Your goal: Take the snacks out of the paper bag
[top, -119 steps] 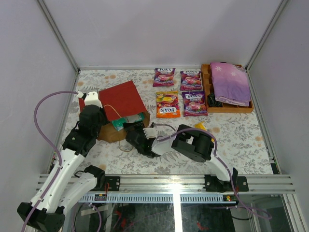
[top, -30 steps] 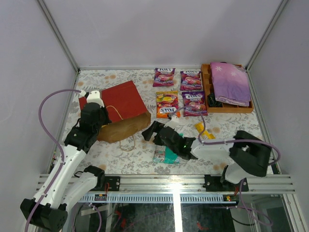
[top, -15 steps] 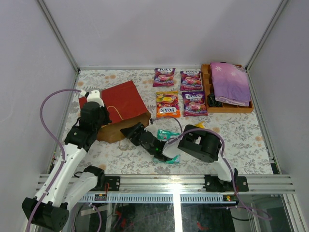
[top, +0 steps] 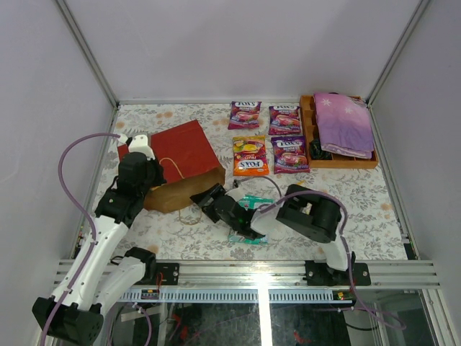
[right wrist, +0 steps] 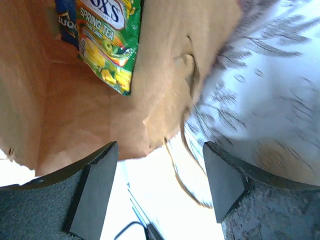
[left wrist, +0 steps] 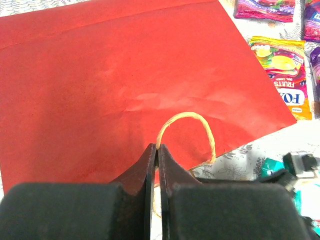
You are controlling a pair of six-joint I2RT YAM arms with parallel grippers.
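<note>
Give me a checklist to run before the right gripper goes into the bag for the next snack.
1. Left gripper shut on the cord handle: ok.
2. Paper bag mouth faces the right gripper: ok, its wrist camera looks inside.
3. Right jaws open, nothing between them: ok.
4. Target in sight, green-yellow pouch inside the bag: ok.
5. Pouch centred between the fingers: not ok, it sits ahead of one finger, off to the side.
6. Other snacks left inside: cannot tell; only a blue pack's edge shows behind the pouch.
</note>
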